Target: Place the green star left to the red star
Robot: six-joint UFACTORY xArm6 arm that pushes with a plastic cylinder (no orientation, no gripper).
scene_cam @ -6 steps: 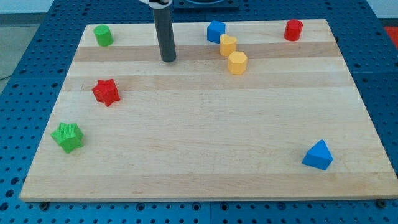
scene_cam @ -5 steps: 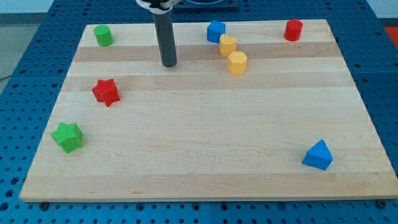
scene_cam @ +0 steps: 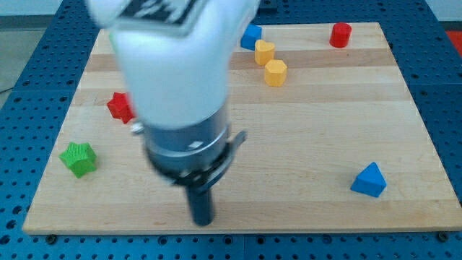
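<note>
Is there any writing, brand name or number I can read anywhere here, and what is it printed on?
Nothing can be read.
Arm housing: dark marks at its top edge by the view's top, too blurred to read.
Blocks, such as the green star and red star: no text.
Wooden board: no text.
My tip sits near the view's bottom, right of the green star.

No legible text or markings.
</note>
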